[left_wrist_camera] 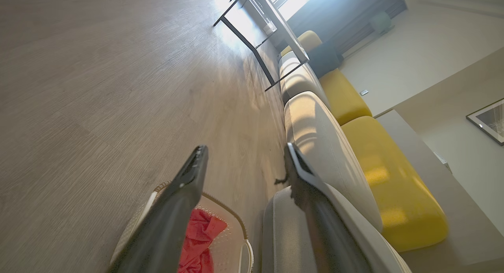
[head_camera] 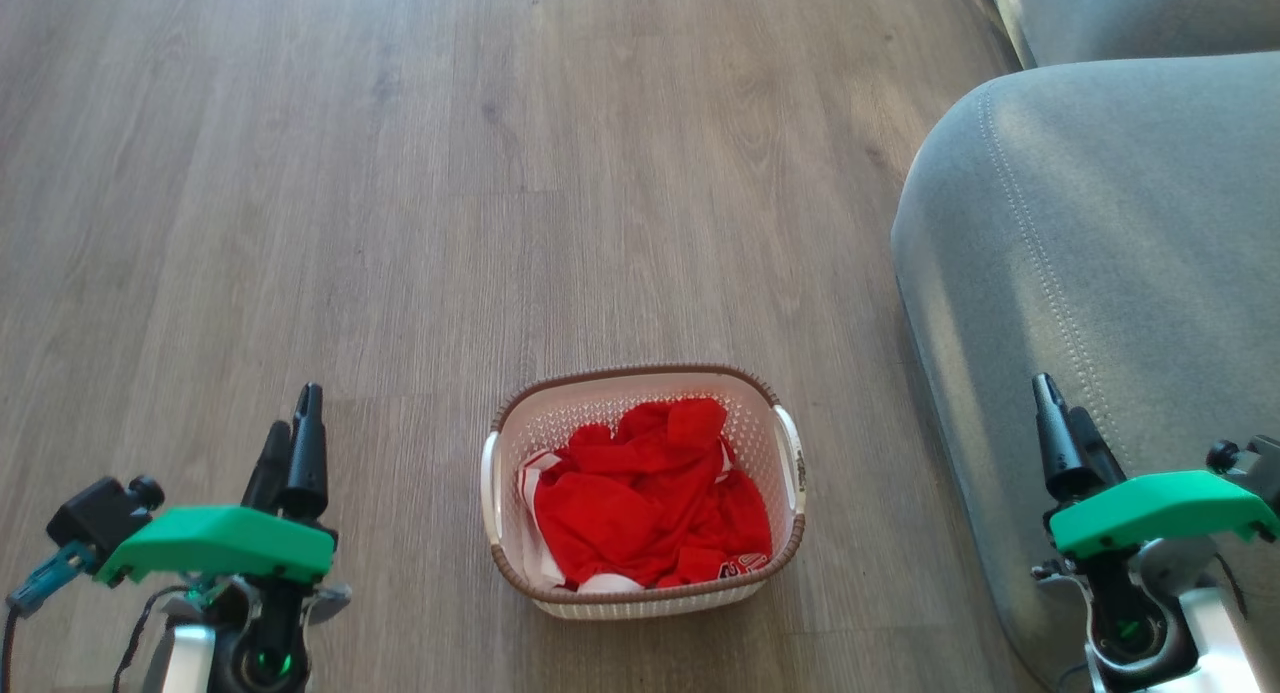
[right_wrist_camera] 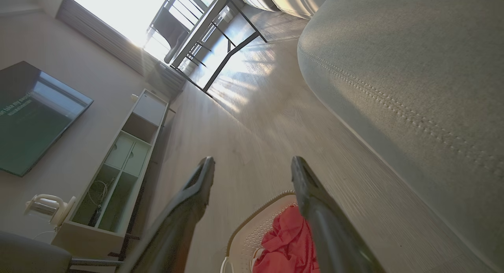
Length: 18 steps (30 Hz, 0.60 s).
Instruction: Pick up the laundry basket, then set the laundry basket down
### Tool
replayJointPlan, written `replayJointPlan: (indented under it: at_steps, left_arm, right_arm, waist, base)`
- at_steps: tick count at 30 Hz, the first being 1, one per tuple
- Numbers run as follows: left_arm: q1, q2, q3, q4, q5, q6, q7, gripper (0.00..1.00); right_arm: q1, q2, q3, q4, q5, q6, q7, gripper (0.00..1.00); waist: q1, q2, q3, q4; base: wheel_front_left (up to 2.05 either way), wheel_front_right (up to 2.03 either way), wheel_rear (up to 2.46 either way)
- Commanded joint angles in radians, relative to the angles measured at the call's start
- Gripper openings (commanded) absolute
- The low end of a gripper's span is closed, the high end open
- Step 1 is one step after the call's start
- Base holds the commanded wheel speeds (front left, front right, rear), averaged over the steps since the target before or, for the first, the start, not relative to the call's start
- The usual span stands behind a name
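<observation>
The laundry basket (head_camera: pixel 640 588) stands on the wooden floor low in the centre of the head view, cream-white and perforated with a brown rim and a white handle on each side. Red clothing (head_camera: pixel 650 498) fills it. My left gripper (head_camera: pixel 292 425) hangs to the basket's left, open and holding nothing. My right gripper (head_camera: pixel 1058 413) is off to the basket's right, in front of the sofa, also open and holding nothing. Both wrist views catch the basket between or beside the fingers: basket (left_wrist_camera: pixel 232 241), basket (right_wrist_camera: pixel 256 233). Left gripper (left_wrist_camera: pixel 246 149) and right gripper (right_wrist_camera: pixel 252 160) show a wide gap.
A grey sofa (head_camera: pixel 1100 273) takes up the right side, close to the basket and the right arm. Yellow cushions (left_wrist_camera: pixel 393 186) line its back. A black-legged table (right_wrist_camera: pixel 220 40) stands farther off, a white shelf unit (right_wrist_camera: pixel 118 162) by the wall. Bare wooden floor (head_camera: pixel 400 173) stretches ahead.
</observation>
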Motion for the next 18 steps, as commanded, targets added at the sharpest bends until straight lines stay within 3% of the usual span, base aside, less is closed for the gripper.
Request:
replayJointPlan:
  at_steps: [1,18]
  left_arm:
    - [-0.058,0.026,0.005,-0.044,0.04,0.007,-0.015,1.0]
    - [-0.054,0.046,-0.044,-0.046,0.286,0.042,-0.065,1.0]
  right_arm:
    - [-0.062,-0.023,0.013,-0.041,-0.041,-0.001,-0.015,1.0]
    - [-0.08,-0.048,0.072,-0.014,-0.255,-0.001,-0.065,1.0]
  waist:
    - [0.0,0.0,0.0,0.0]
    - [0.0,0.0,0.0,0.001]
  base:
    - [0.0,0.0,0.0]
    - [0.0,0.0,0.0]
